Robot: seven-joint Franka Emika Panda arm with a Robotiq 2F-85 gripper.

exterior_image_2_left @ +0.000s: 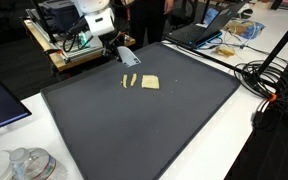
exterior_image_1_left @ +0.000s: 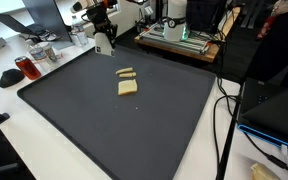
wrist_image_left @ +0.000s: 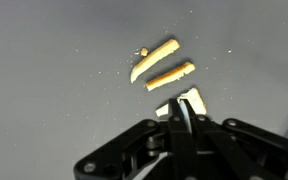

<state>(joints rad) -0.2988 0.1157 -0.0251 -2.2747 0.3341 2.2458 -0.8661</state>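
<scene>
Gripper: the Robotiq gripper hangs over the far edge of the mat, seen in both exterior views; it is near the food pieces but apart from them
Jaws: in the wrist view the two fingers are closed on a thin pale object
Upper stick: the upper stick is a tan, slightly curved strip lying flat on the mat
Lower stick: the lower stick lies just beside the upper one and almost parallel to it, with a narrow gap between them
Pair in an exterior view: the two sticks lie side by side near the middle of the far half of the mat
Square slice: the square slice is pale, flat and just beside the sticks; in the wrist view the fingertips hide part of it
Crumb: a small crumb sits beside the middle of the upper stick
Mat: the dark mat covers most of the white table
Red cup: a red cup stands off the mat on the table; its contents cannot be told
Clear containers: the clear containers stand at a table corner; what is in them cannot be told
Cables: black cables trail over the table beside the mat
</scene>
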